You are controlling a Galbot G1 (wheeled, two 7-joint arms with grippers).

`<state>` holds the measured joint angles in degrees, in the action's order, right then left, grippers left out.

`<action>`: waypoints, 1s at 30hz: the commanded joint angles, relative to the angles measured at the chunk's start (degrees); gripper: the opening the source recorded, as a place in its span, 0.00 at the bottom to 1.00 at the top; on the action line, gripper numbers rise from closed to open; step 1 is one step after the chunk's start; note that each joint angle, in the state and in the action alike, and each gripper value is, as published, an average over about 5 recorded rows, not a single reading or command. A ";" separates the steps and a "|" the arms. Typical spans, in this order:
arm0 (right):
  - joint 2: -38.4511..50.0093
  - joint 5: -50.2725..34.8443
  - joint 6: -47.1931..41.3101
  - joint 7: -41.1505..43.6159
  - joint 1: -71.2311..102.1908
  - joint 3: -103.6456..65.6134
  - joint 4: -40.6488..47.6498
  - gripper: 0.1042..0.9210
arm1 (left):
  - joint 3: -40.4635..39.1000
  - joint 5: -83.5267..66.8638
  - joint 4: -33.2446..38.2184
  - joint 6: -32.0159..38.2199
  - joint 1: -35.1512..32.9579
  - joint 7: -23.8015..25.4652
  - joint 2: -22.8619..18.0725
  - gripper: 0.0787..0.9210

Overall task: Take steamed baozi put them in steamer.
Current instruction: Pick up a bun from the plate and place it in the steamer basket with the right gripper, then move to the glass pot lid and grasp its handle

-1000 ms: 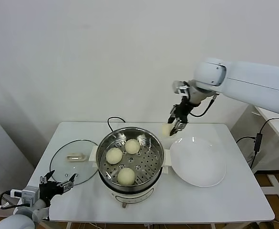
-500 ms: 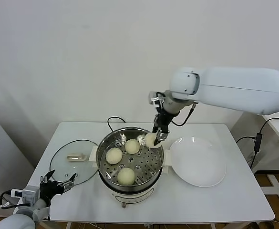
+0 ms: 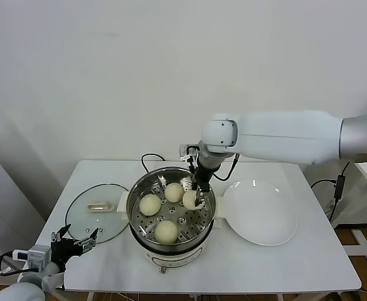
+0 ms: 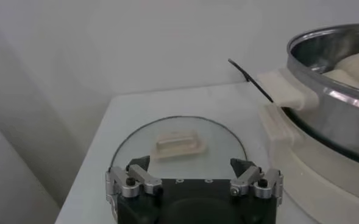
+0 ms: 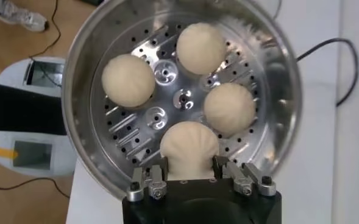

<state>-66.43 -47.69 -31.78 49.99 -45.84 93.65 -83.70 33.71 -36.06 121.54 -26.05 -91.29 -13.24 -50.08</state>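
Jaws of right gripper (image 5: pixel 190 173) pinching one round, pale cream baozi (image 5: pixel 188 149) inside shiny stainless-steel steamer (image 3: pixel 135 197), beside three others. Left gripper (image 4: pixel 194 178) jaws spread, beside steamer's base.

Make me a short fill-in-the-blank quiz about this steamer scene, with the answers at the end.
1. The right tool is shut on a ____, holding it inside the steamer.
2. Besides that one, ____ baozi lie on the perforated tray.
3. The white plate beside the steamer holds ____ baozi.
4. The glass lid lies on the table on the robot's ____ side of the steamer, near the open left tool.

Answers: baozi; three; no; left
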 commanded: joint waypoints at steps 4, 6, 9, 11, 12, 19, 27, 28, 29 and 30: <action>-1.50 3.39 -0.76 -1.57 6.14 -0.96 0.47 0.44 | 0.36 0.01 0.07 -0.02 -0.30 -0.04 -0.16 0.88; -1.57 3.39 -0.79 -1.72 6.48 -1.15 0.65 0.44 | 0.39 0.01 0.06 -0.01 -0.35 -0.03 -0.17 0.88; -1.58 3.31 -0.84 -1.58 6.53 -1.25 0.74 0.46 | 0.43 0.00 0.00 0.01 -0.43 -0.02 -0.17 0.88; -1.43 3.21 -0.88 -1.32 6.41 -1.28 0.72 0.50 | 0.46 0.00 -0.08 0.04 -0.47 -0.01 -0.18 0.88; -1.24 3.02 -0.90 -1.17 6.31 -1.36 0.67 0.53 | 0.47 0.00 -0.12 0.07 -0.49 0.00 -0.19 0.88; 2.76 -1.52 -0.67 -0.31 3.41 -4.87 -0.15 0.78 | 0.63 -0.17 -0.41 0.44 -0.64 0.15 -0.27 0.88; 17.11 -8.21 1.42 -1.21 2.99 -15.53 -0.39 0.88 | 0.98 -0.40 -0.75 0.94 0.12 0.13 -0.68 0.88; 19.63 -9.04 1.82 -2.19 4.27 -17.92 -0.47 0.88 | 1.01 -0.37 -0.74 1.05 0.22 0.10 -0.80 0.88; 22.06 -9.51 2.37 -3.50 6.54 -21.20 -0.44 0.88 | 1.02 -0.35 -0.75 1.12 0.33 0.08 -0.90 0.88; 24.60 -9.97 3.17 -5.24 9.09 -24.98 -0.34 0.88 | 1.02 -0.33 -0.81 1.16 0.51 0.07 -1.01 0.88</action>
<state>-58.42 -51.46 -31.30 49.12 -42.40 84.88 -84.02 34.65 -36.48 120.81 -25.25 -91.23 -13.11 -50.77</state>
